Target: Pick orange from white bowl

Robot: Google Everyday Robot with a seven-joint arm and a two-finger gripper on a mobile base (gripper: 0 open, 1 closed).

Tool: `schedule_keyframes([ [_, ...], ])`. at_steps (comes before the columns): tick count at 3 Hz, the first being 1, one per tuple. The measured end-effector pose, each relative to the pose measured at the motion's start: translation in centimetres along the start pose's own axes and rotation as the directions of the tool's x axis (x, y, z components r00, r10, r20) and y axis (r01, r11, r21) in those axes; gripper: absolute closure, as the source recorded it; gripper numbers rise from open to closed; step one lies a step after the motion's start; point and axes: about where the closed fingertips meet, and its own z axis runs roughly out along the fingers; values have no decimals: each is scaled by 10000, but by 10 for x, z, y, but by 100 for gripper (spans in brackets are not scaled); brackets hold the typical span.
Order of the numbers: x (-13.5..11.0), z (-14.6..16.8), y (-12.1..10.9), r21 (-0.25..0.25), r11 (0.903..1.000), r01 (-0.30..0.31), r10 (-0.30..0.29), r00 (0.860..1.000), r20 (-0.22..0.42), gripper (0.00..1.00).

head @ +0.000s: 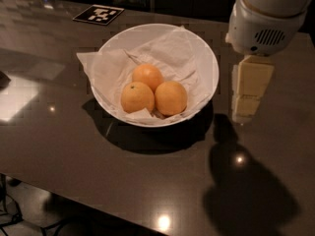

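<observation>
Dark-grey desk carrying the white bowl, which is lined with a crumpled napkin. Three fruits lie touching inside: the orange at front right, a stem-dotted orange at front left, and a third orange behind them. The claw hangs outside the bowl, just right of its rim, above the desk — whether spread or pressed together cannot be told.
</observation>
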Motion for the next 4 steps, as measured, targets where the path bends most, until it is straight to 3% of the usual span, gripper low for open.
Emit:
schedule_keyframes([
  [1, -5, -2, -6, 265, 9996, 5, -11, 9998, 217, 0],
  [2, -65, 0, -15, -250, 9994, 229, -210, 9970, 745, 0],
  [4, -77, -3, -25, 216, 9998, 3, -31, 9915, 1303, 0],
])
